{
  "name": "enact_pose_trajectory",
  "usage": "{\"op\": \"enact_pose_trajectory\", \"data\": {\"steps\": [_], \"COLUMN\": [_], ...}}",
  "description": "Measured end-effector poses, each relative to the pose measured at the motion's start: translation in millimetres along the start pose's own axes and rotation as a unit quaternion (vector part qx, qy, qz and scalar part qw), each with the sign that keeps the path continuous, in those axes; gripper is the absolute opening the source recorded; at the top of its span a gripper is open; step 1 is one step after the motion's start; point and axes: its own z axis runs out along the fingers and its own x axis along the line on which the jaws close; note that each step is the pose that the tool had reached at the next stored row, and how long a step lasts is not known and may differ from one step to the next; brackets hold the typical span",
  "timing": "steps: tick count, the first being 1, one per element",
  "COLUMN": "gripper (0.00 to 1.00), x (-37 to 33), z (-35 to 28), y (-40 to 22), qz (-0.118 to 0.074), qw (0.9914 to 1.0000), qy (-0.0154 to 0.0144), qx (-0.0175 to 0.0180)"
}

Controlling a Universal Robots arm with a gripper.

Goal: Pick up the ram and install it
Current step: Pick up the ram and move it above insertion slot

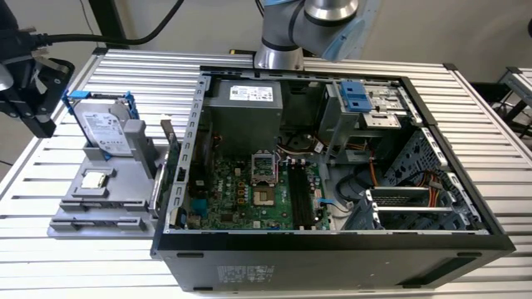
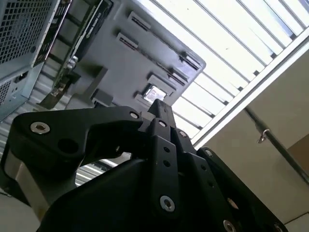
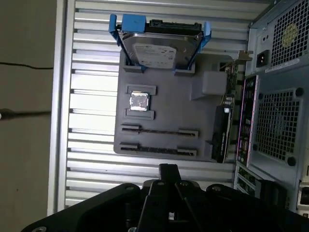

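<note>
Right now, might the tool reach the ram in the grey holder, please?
Probably yes: the tool hovers beside the holder, nothing covers the ram, and the hard drive stands apart.

Ribbed bare metal forms the table (image 1: 124, 68), matt grey plastic the tray (image 3: 166, 104), shiny metal the hard drive (image 3: 154, 50).

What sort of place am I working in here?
Probably a robotics test bench for PC assembly: an open computer case with its motherboard, a grey parts holder carrying a hard drive, all on a slatted aluminium table.
</note>
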Motion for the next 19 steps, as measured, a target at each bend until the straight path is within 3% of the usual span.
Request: {"op": "enact_pose_trajectory", "data": {"steps": [5, 10, 13, 19], "gripper": [0.0, 0.0, 0.0, 0.0], "x": [0.0, -0.1, -0.2, -0.1], "z": [0.0, -0.1, 0.1, 0.0], "y": [0.0, 0.2, 0.9, 1.0], "qz": [-0.045, -0.085, -0.094, -0.094], "qw": [0.999, 0.99634, 0.99558, 0.99552], "qy": [0.0021, 0.0042, 0.0051, 0.0052], "qx": [0.0004, 0.0013, 0.0047, 0.0048]}}
